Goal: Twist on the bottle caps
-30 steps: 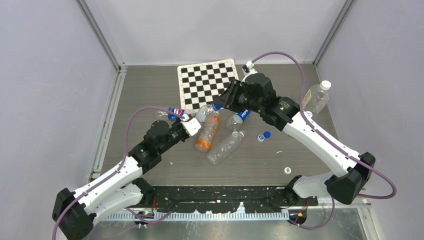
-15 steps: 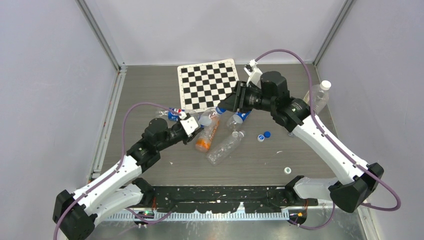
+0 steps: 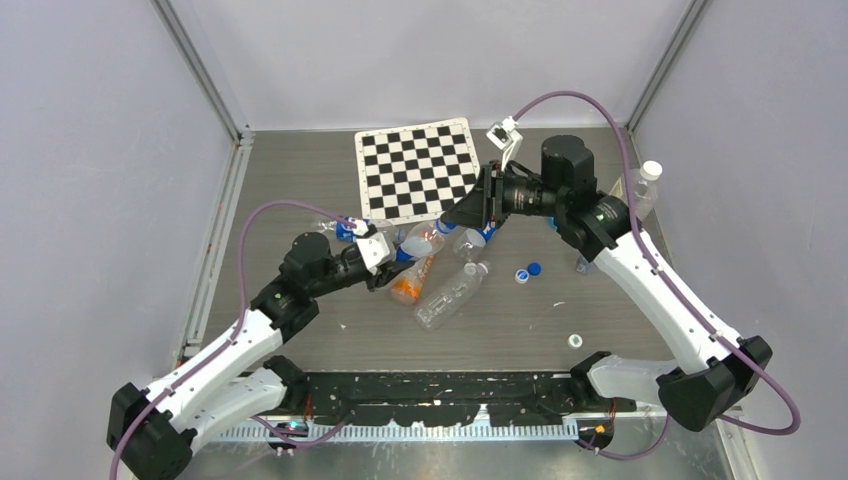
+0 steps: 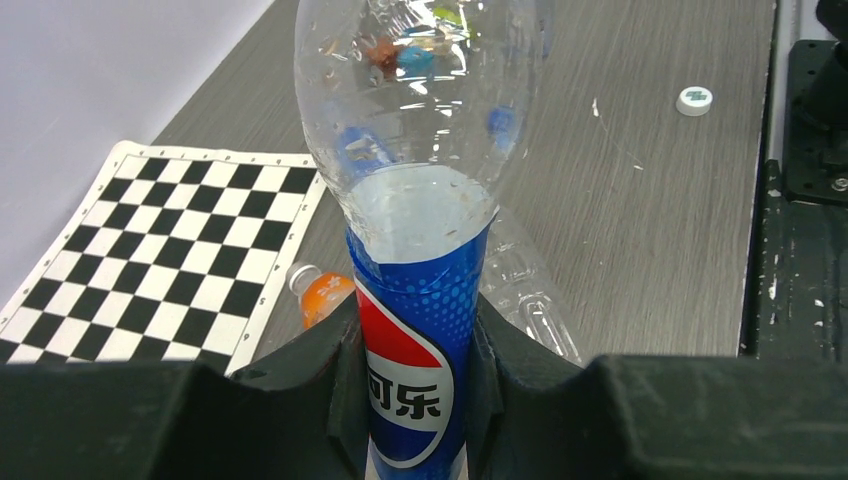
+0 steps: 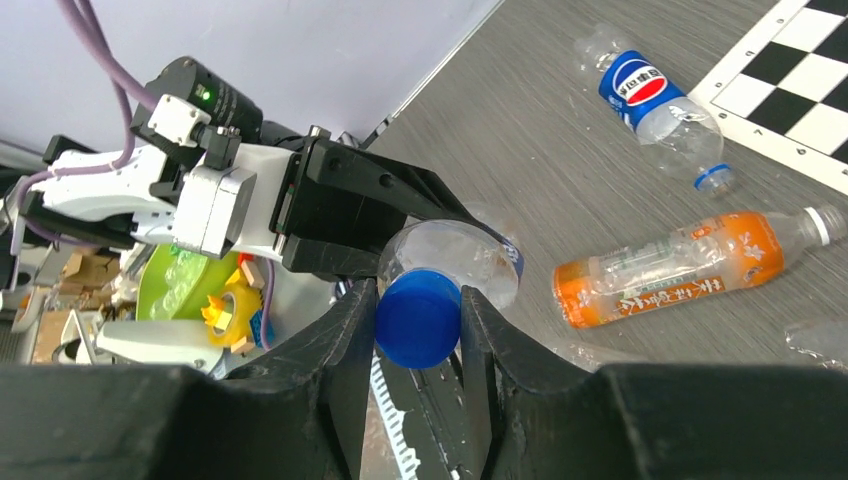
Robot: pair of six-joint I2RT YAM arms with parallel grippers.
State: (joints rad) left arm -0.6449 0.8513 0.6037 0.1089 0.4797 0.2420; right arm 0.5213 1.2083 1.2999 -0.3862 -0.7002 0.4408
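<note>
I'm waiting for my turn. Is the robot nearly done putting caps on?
Not nearly. Done: the upright bottle by the right wall wears a white cap. In hand: the left jaws grip a Pepsi bottle while the right jaws hold a blue cap at its mouth. Left: two loose blue caps, a loose white cap and bottles lying down.
</note>
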